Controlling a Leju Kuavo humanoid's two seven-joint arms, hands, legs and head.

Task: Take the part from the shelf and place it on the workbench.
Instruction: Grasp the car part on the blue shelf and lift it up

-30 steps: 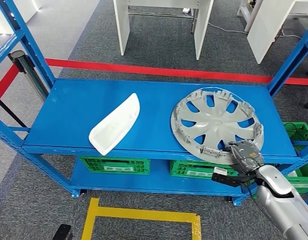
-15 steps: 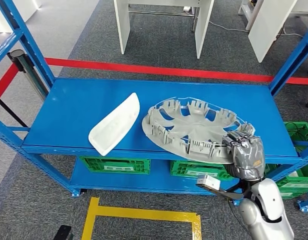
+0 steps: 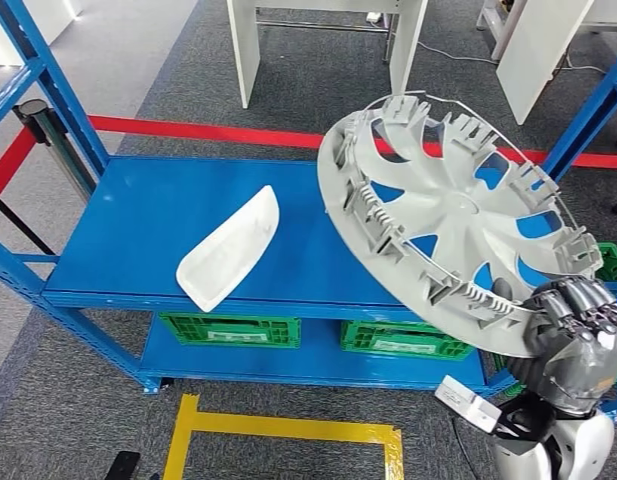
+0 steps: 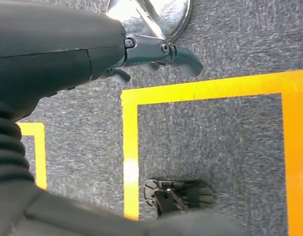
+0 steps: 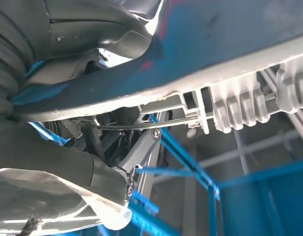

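Grey hubcap (image 3: 448, 215) is up off the shelf (image 3: 139, 215), tilted steeply, inner side with clips and wire ring facing the camera. Right hand (image 3: 580, 335) grips its near lower rim, fingers wrapped over the edge; the rest of the disc rises up and away to the left of the hand, over the right part of the shelf top. In the right wrist view the hubcap rim (image 5: 202, 78) runs right across the hand (image 5: 87, 147), thumb on one face, darker fingers on the other, clips and wire just beyond the fingers.

White curved panel (image 3: 229, 250) lies flat on the shelf top, well to the left of the right hand and apart from the hubcap. Green crates (image 3: 229, 330) sit on the lower shelf level, below and left of the hand. Red barrier belt stretched above the floor beyond the shelf, white tables (image 3: 320, 50) farther back. Yellow floor marking (image 3: 282, 430) near the shelf front.

Left hand (image 4: 157, 51) hangs over grey carpet (image 4: 216, 142), holding nothing, fingers loosely apart; yellow tape lines (image 4: 131, 147) beneath it.
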